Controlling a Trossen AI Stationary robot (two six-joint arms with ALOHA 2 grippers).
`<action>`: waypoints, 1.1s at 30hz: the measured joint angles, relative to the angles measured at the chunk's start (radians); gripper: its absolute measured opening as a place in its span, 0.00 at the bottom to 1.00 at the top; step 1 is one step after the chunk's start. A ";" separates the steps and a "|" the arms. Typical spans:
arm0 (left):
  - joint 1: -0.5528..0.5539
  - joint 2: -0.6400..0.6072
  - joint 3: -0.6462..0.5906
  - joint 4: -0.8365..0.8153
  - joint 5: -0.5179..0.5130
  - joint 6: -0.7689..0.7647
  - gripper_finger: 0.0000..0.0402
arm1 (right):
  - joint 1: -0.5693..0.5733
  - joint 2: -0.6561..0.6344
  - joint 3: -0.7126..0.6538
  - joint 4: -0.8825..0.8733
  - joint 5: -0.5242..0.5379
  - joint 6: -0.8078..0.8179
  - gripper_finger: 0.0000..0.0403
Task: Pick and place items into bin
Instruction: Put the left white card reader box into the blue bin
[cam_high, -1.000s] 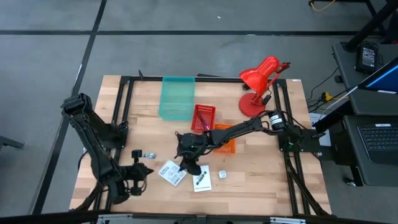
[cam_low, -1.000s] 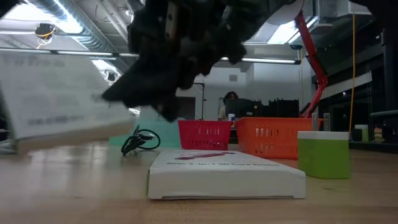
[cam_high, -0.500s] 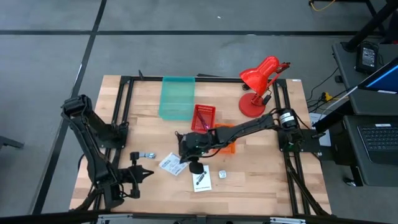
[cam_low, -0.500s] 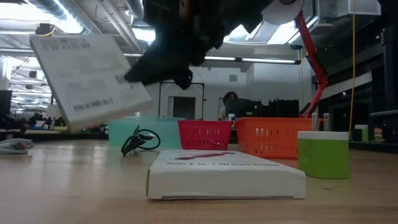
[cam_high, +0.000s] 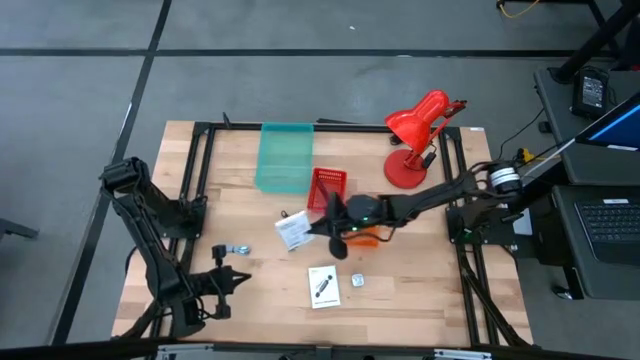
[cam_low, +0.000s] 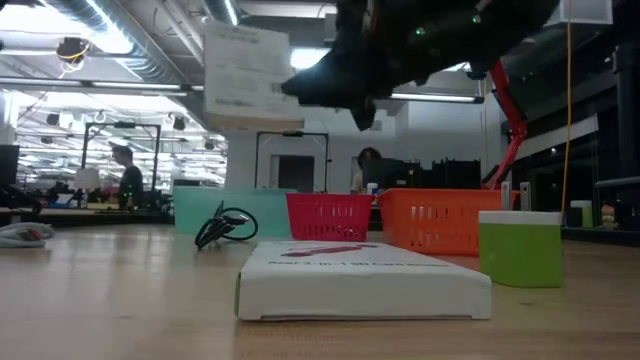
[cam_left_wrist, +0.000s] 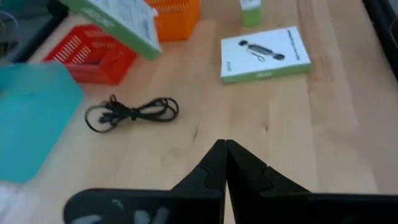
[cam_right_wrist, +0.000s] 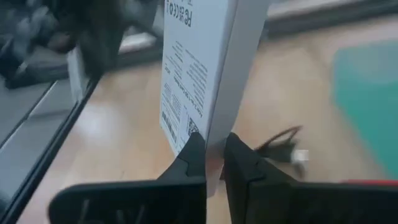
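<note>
Now right gripper (cam_high: 312, 229) clamped on the edge of a white box (cam_high: 293, 230) (black print on its face), held above the table beside the red basket (cam_high: 327, 187), left gripper (cam_left_wrist: 225, 163) clenched empty, near table's front-left corner.

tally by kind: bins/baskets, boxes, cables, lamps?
Bins/baskets: 3, namely teal bin, red basket, orange basket
Boxes: 3, namely held white box, flat white box, small green-and-white box
Cables: 2, namely black cable, light grey cable
Lamps: 1, red lamp
Total: 9
</note>
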 joint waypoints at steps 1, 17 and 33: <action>0.005 0.000 0.000 0.004 -0.011 0.005 0.00 | -0.001 -0.008 -0.018 0.045 0.019 0.003 0.02; 0.200 0.006 -0.096 0.013 -0.266 0.025 0.00 | 0.018 -0.014 -0.162 0.356 0.134 -0.076 0.02; 0.243 -0.123 -0.346 0.536 -0.211 0.256 0.00 | -0.135 -0.014 -0.108 0.289 0.113 -0.104 0.02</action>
